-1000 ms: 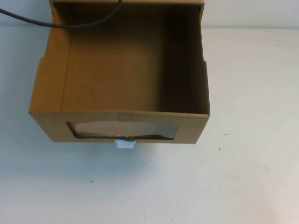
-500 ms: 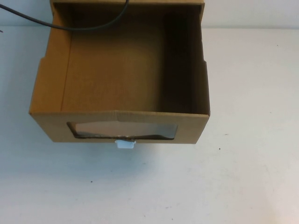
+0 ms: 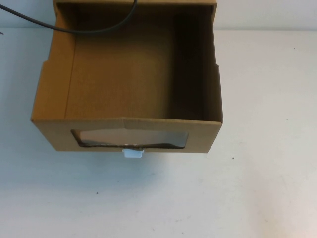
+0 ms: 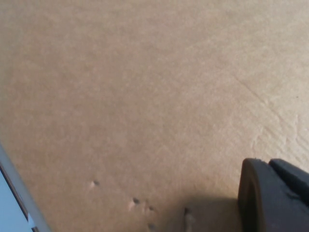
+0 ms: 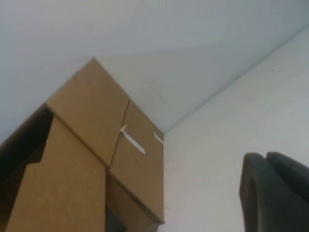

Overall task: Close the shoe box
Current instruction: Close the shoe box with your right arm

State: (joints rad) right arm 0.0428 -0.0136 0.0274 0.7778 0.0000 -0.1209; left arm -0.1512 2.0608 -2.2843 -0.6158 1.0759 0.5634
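Note:
The shoe box (image 3: 49,94) is a brown cardboard drawer box, pulled far out toward me and empty inside. Its front wall has a clear window (image 3: 130,137) with a small white pull tab (image 3: 132,153) below it. Neither gripper shows in the high view. My left gripper (image 4: 275,200) is close against a flat cardboard face (image 4: 145,96) that fills the left wrist view. My right gripper (image 5: 275,193) is off to the side over the white table, apart from the box (image 5: 87,145), which shows there with its outer sleeve and drawer side.
A black cable (image 3: 74,29) hangs across the top left of the box in the high view. White table (image 3: 237,198) stretches in front of and to both sides of the box. A pale wall (image 5: 145,29) stands behind it.
The black cable at the top has shifted slightly to the right. The box and its drawer have not moved.

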